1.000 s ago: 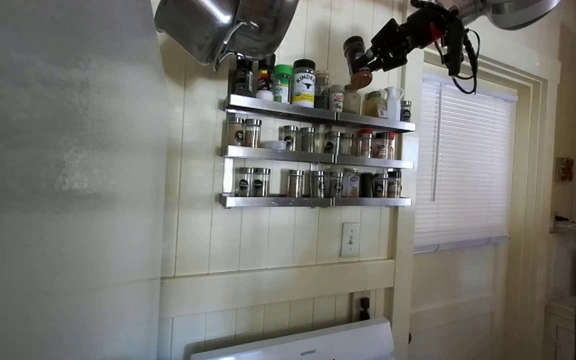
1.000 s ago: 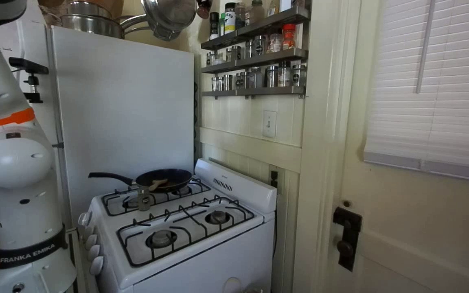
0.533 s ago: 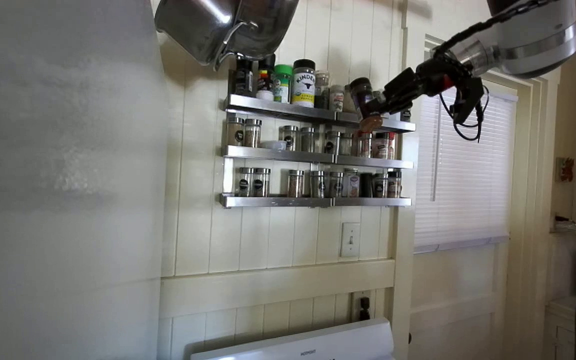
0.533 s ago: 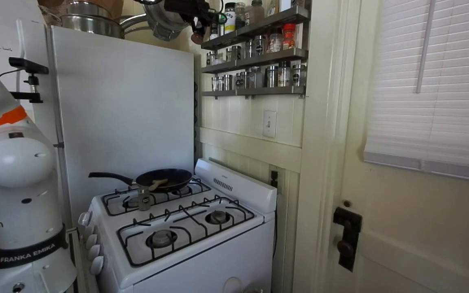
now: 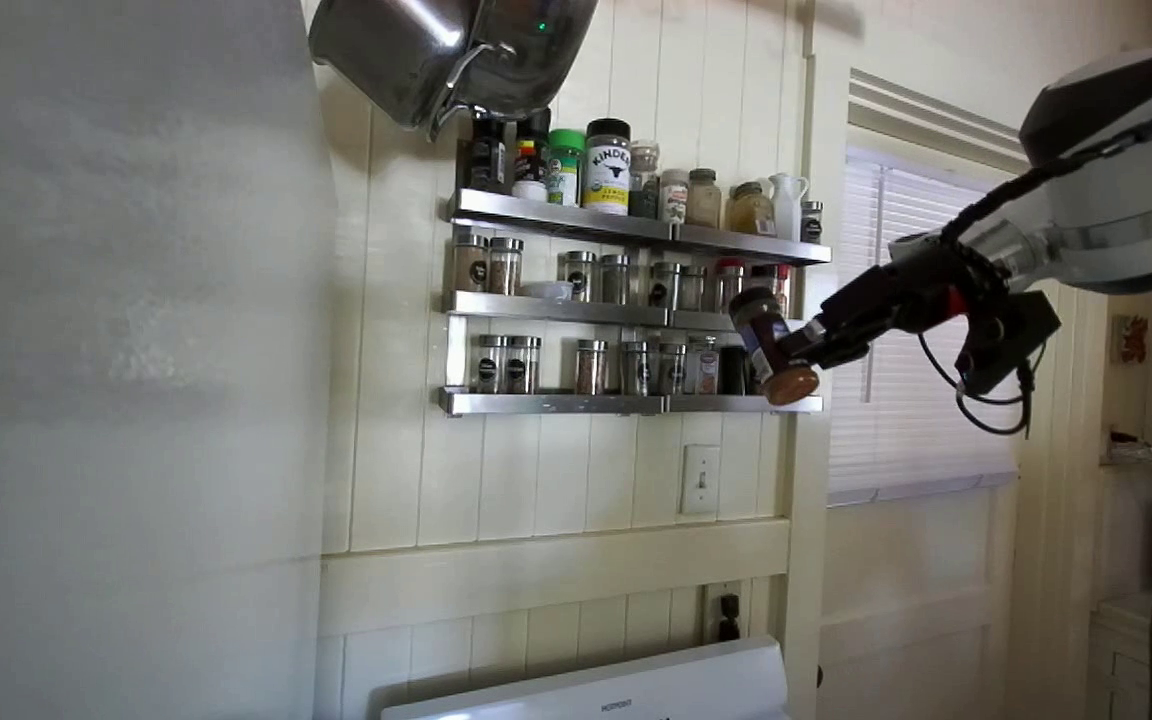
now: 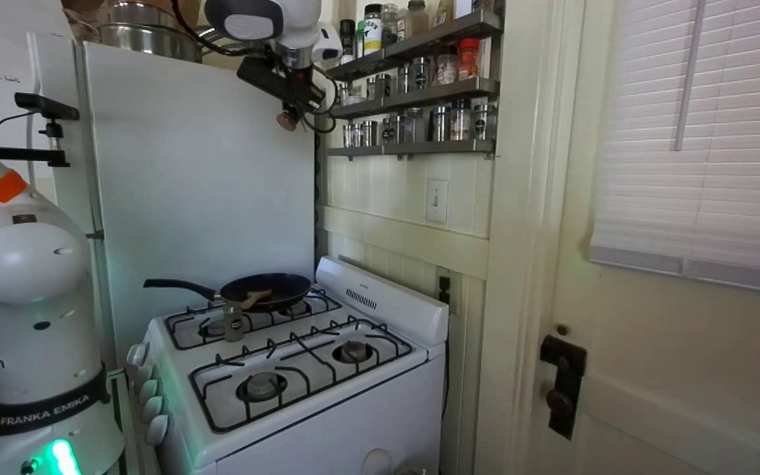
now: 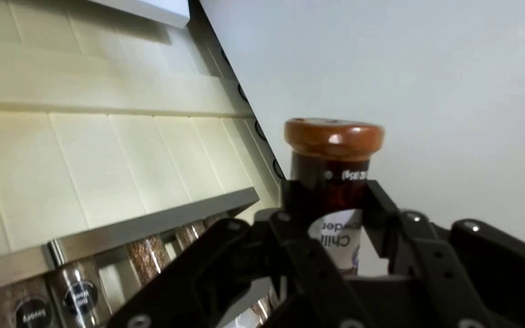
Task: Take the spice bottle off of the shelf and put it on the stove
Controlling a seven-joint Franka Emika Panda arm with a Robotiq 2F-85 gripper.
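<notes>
My gripper (image 7: 331, 198) is shut on the spice bottle (image 7: 335, 228), a dark bottle with a white "Chili Powder" label, upside down in the wrist view. In an exterior view the bottle (image 5: 762, 335) hangs tilted, dark cap up and to the left, orange-brown end low and to the right. There the gripper (image 5: 798, 348) is in front of the lower right part of the shelf (image 5: 556, 403). In an exterior view only the orange-brown end of the bottle (image 6: 287, 121) shows below the gripper. The stove (image 6: 340, 422) stands well below it; its back panel (image 5: 616, 695) shows too.
A frying pan (image 6: 284, 284) with a wooden utensil and a small jar (image 6: 233, 323) stand on the stove. The white fridge (image 6: 202, 171) is beside the stove. Steel pots (image 5: 516, 60) hang near the shelf top. A door with a blind (image 5: 926, 330) is at the right.
The gripper with the bottle has moved down from above the top tier to the bottom tier's height, and away from the fridge side. The bottle stays in its grip. A green light now shows at the base.
</notes>
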